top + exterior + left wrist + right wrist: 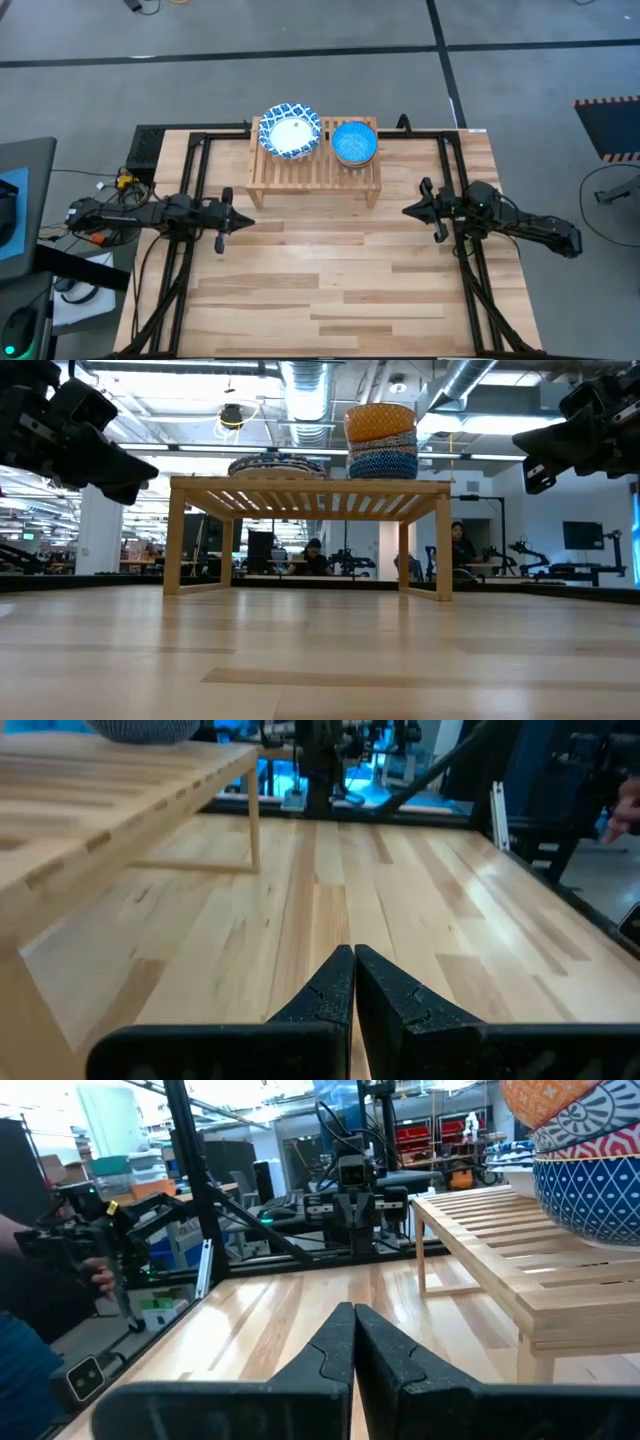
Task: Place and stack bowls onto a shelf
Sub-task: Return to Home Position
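Note:
The light-wood slatted shelf (315, 165) stands on short legs at the table's far middle. On its left part rests a stack of white bowls with blue-patterned rims (290, 131) (277, 464). On its right part sits a stack of smaller bowls (354, 142) (381, 441), bright blue on top from above, yellow-orange and blue at the sides (585, 1150). My left gripper (248, 222) (353, 982) hovers shut near the table's left side, clear of the shelf. My right gripper (408, 211) (353, 1342) hovers shut near the right side.
Black frame rails (190, 190) run along the table's left, right and far sides. Bare plank tabletop (330, 270) lies between the arms and toward the near edge. People (462, 545) stand in the room beyond the table.

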Controlling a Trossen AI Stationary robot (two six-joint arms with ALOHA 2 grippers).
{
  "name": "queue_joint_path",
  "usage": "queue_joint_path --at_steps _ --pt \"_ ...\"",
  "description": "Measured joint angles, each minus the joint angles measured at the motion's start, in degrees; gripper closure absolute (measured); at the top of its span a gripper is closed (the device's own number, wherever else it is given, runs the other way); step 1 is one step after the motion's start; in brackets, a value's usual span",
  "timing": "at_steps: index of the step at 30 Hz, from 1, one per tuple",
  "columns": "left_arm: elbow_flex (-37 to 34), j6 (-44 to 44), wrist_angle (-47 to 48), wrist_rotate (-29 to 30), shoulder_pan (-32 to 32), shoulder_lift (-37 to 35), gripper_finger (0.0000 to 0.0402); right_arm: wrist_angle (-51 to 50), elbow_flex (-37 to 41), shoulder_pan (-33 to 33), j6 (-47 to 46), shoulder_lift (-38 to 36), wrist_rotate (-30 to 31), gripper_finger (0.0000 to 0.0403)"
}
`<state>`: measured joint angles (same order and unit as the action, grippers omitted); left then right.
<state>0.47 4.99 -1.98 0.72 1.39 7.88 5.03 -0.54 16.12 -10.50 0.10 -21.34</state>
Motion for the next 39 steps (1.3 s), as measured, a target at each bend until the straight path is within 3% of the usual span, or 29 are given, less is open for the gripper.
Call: queue_joint_path --at_steps 12,21,39 --pt "-0.07 -4.38 0.38 0.14 -0.07 0.75 0.0401 -1.26 -0.04 0.04 -1.53 0.0 0.24 0.0365" --pt "-0.09 6.01 -0.04 1.57 -0.09 0.74 0.0401 -1.47 -0.04 0.04 -1.57 0.0 0.42 0.0365" --pt "-0.09 5.39 -0.04 1.57 -0.09 0.74 0.0401 -1.59 -0.04 0.04 -1.61 0.0 0.46 0.0364"
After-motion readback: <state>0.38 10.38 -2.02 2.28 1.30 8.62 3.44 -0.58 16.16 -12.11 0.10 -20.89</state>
